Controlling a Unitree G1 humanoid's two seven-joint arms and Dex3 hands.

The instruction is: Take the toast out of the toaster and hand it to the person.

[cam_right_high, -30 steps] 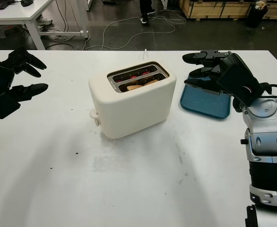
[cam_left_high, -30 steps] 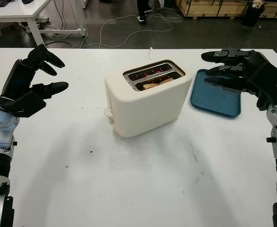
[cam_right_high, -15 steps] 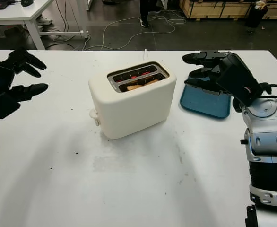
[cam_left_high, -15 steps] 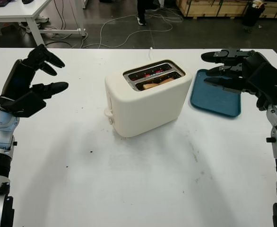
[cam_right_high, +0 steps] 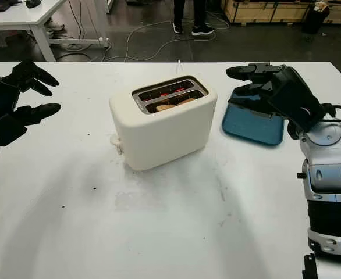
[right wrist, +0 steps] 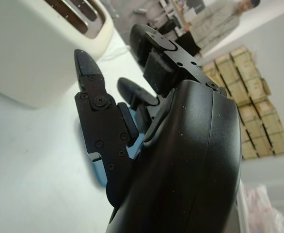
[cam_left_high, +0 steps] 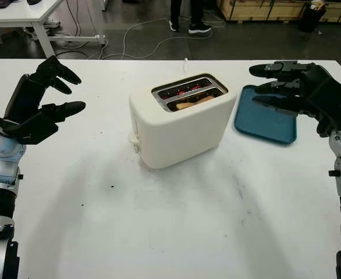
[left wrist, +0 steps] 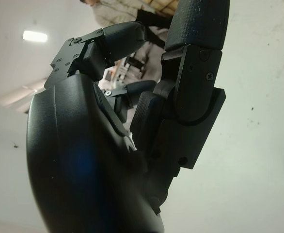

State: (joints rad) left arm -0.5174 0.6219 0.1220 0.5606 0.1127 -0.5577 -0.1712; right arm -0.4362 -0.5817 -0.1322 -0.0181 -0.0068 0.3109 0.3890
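Almost nothing moved: toast (cam_left_high: 189,103) still sits in the near slot of the toaster (cam_left_high: 179,125) mid-frame, left hand (cam_left_high: 42,104) and right hand (cam_left_high: 287,87) both open, empty, hovering beside it; person's feet (cam_left_high: 192,26) shifted top center.

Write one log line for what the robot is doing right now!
toast: in toaster | left hand: open, left of toaster | right hand: open, over tray | person: beyond table

Matt cream plastic toaster (cam_left_high: 179,125), metal-rimmed slots
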